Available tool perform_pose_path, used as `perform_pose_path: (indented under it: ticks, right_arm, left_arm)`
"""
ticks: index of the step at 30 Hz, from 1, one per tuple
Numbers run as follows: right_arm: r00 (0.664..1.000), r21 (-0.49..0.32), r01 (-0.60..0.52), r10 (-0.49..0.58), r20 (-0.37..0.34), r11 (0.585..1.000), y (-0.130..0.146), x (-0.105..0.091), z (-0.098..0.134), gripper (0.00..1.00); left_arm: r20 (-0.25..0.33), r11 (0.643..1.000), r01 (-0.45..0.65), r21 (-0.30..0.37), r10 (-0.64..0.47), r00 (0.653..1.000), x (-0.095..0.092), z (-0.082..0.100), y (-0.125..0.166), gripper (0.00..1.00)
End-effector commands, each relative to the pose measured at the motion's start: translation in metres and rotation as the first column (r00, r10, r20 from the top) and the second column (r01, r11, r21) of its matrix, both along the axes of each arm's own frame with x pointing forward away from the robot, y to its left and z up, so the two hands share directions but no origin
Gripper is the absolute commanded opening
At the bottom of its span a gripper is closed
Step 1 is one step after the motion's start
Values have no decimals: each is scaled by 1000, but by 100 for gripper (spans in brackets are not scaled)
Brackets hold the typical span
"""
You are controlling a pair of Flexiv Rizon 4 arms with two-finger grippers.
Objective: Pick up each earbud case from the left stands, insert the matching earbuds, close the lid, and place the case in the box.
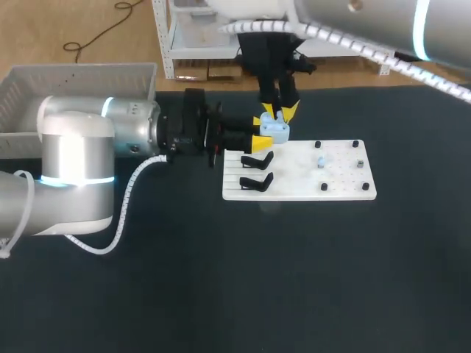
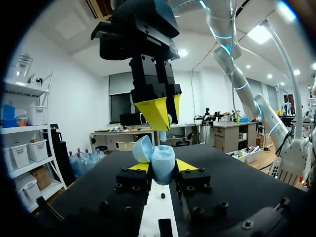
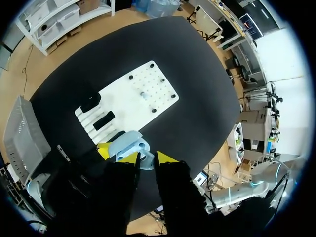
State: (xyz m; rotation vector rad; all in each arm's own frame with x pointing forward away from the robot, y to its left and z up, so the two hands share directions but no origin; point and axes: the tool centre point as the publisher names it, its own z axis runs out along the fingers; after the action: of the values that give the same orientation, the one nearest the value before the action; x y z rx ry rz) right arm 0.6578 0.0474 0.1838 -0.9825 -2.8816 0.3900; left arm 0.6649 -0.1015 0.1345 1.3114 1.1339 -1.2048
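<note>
A pale blue earbud case [image 1: 277, 132] hangs over the white board's [image 1: 346, 187] left end with its lid open. My left gripper [image 1: 263, 131] is shut on the case [image 2: 163, 159], one yellow tip on each side. My right gripper [image 1: 279, 112] points straight down, just above the open case. A small pale blue earbud [image 3: 146, 160] appears pinched between its tips, right over the case [image 3: 127, 144]. In the left wrist view the right gripper [image 2: 165, 111] hovers close above the lid. Another pale blue earbud [image 1: 321, 162] stands on the board.
Two black stands [image 1: 256, 170] sit at the board's left end, just below the held case. Black pegs and a small grey piece [image 1: 359, 163] dot the board. A pale slatted box [image 1: 73, 81] stands at the far left; the box [image 3: 24, 138] also shows in the right wrist view.
</note>
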Motion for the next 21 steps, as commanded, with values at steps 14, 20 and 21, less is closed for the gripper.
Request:
perform_pose_path:
  ticks: [14,20,21]
  right_arm:
    - [1000,-46,7,-7,2,999,-1,2,-4,0]
    - [1000,-46,8,-9,-3,999,-2,2,-5,0]
    - [1000,-45,8,-8,-4,999,-2,2,-5,0]
  left_arm:
    - [2,1000,-6,-2,6,1000,-1,-1,0,0]
    - [2,1000,-6,-2,6,1000,-1,-1,0,0]
    - [2,1000,-6,-2,6,1000,-1,-1,0,0]
